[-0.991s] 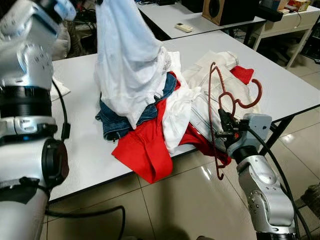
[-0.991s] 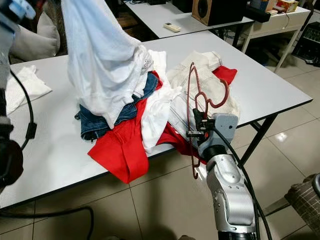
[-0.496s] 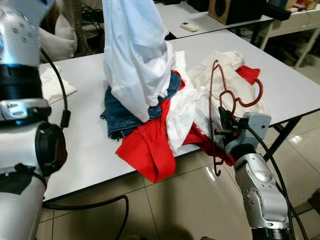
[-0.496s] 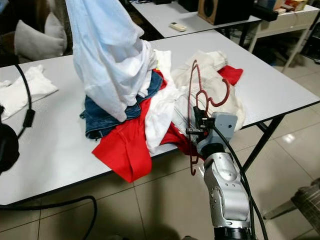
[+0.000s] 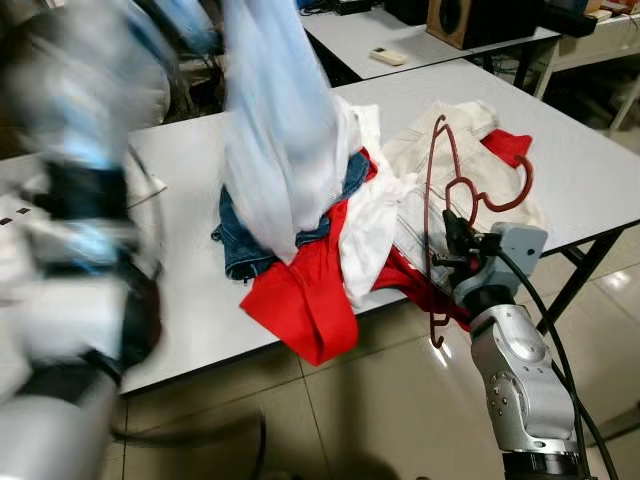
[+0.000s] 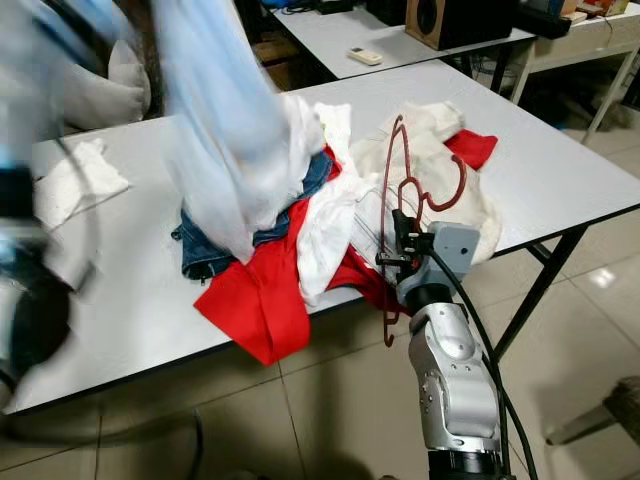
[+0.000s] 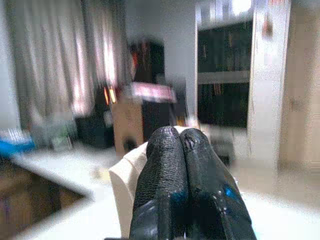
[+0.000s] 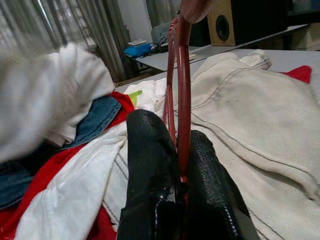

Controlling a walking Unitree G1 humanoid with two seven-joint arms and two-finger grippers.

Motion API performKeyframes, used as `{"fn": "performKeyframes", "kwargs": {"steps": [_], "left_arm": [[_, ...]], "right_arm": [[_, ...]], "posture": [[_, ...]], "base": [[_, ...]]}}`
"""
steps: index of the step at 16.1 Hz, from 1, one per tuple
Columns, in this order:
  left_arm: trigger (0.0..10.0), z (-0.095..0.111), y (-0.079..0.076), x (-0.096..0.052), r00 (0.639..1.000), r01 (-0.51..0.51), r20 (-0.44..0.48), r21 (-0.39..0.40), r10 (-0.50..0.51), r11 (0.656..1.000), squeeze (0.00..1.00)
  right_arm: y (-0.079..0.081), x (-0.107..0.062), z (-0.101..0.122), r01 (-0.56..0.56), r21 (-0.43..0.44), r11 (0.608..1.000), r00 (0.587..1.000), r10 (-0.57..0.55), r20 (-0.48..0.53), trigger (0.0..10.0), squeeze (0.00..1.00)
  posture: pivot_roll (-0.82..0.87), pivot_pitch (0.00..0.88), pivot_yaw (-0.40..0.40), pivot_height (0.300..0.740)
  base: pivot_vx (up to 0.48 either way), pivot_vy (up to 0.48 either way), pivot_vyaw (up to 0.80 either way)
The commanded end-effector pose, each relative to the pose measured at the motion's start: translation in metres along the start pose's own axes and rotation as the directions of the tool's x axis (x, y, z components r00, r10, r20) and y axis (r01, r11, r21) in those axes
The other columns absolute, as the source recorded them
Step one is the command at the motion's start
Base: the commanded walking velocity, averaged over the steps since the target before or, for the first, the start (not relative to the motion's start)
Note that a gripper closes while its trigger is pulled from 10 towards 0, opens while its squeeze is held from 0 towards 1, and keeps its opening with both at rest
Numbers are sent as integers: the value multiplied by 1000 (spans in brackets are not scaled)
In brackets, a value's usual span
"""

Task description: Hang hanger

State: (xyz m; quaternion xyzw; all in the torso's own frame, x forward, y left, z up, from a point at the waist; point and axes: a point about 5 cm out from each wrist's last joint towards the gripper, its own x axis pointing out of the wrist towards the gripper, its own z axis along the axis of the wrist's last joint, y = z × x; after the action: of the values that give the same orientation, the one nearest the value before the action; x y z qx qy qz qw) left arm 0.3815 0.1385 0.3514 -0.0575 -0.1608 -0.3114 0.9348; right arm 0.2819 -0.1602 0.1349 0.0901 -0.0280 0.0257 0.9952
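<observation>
A dark red wire hanger (image 8: 183, 90) stands upright at the table's front edge, and my right gripper (image 5: 452, 240) is shut on its wire. Its hook (image 5: 520, 185) curls over a cream jacket (image 5: 445, 150). In the right wrist view the fingers (image 8: 150, 150) pinch the wire. My left arm (image 5: 90, 180) is raised and blurred at the left. A pale blue-white garment (image 5: 275, 130) hangs from above over the clothes pile. In the left wrist view my left gripper (image 7: 181, 132) is shut, with cream cloth (image 7: 125, 185) beside its fingers.
On the white table (image 5: 180, 300) lies a pile of blue jeans (image 5: 240, 245), red cloth (image 5: 300, 300) and white shirts. A white cloth (image 6: 75, 180) lies at the far left. A second table behind carries a remote (image 5: 386, 57) and a speaker (image 5: 470, 15).
The head view has shifted, so the scene sits further right. My left arm is now blurred in motion and the hanging garment has swung. The right gripper still holds the hanger in place.
</observation>
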Motion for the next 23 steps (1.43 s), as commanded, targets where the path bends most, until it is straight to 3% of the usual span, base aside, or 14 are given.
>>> {"fn": "performKeyframes", "kwargs": {"steps": [1,3,4,5,7,8,11,14,15,17,18,19,20,23], "left_arm": [[0,-14,-5,4,999,-7,-40,48,9,999,0],[0,-80,-34,11,981,51,-192,103,-30,993,0],[0,-92,-41,11,975,63,-219,91,-42,994,0],[10000,-118,-57,9,953,114,-293,105,-78,988,0],[10000,-131,-70,3,938,176,-315,62,-148,982,0],[10000,-135,-77,0,923,233,-320,23,-213,972,1000],[10000,-140,-89,-10,857,398,-363,16,-365,917,1000],[10000,-137,-76,-25,819,455,-423,63,-389,888,1000],[10000,-134,-67,-31,810,457,-450,86,-375,885,1000],[10000,-128,-23,-46,849,310,-514,292,-126,905,1000],[10000,-127,-17,-48,852,285,-516,318,-87,905,1000],[10000,-128,-11,-55,843,275,-535,328,-62,904,780],[10000,-134,-4,-67,809,292,-587,356,-30,888,0],[10000,-141,-3,-75,786,304,-618,362,-17,881,0]], "right_arm": [[-2,-1,2,8,-9,1000,1000,-8,3,10000,0],[-7,-4,6,23,-26,999,1000,-23,4,10000,0],[-9,-5,6,27,-29,999,1000,-27,4,10000,0],[-11,-7,7,36,-38,999,999,-36,0,10000,0],[-14,-10,8,42,-46,998,999,-43,-5,10000,0],[-15,-11,9,44,-49,998,999,-44,-8,10000,0],[-16,-11,11,31,-62,998,999,-33,-25,10000,0],[-17,-11,13,19,-73,997,999,-21,-31,10000,0],[-17,-11,13,14,-77,997,999,-17,-37,10000,0],[-17,-10,14,-1,-82,997,999,-3,-48,10000,0],[-17,-10,14,-4,-82,997,999,0,-50,10000,0],[-16,-10,13,-7,-82,997,999,3,-54,10000,0],[-14,-10,13,-11,-79,997,998,7,-56,10000,0],[-14,-12,12,-11,-74,997,998,6,-61,10000,0]], "posture": [[-155,0,147,719],[-191,0,149,719],[-198,0,148,719],[-206,0,147,719],[-220,0,142,719],[-228,0,134,719],[-235,0,106,719],[-238,0,91,719],[-236,0,78,719],[-225,0,65,719],[-225,0,65,719],[-222,0,63,719],[-222,0,65,719],[-218,0,67,719]], "base": [[0,0,0],[0,0,0],[0,0,0],[0,0,0],[0,0,0],[0,0,0],[0,0,0],[0,0,0],[0,0,0],[0,0,0],[0,0,0],[0,0,0],[0,0,0],[0,0,0]]}}
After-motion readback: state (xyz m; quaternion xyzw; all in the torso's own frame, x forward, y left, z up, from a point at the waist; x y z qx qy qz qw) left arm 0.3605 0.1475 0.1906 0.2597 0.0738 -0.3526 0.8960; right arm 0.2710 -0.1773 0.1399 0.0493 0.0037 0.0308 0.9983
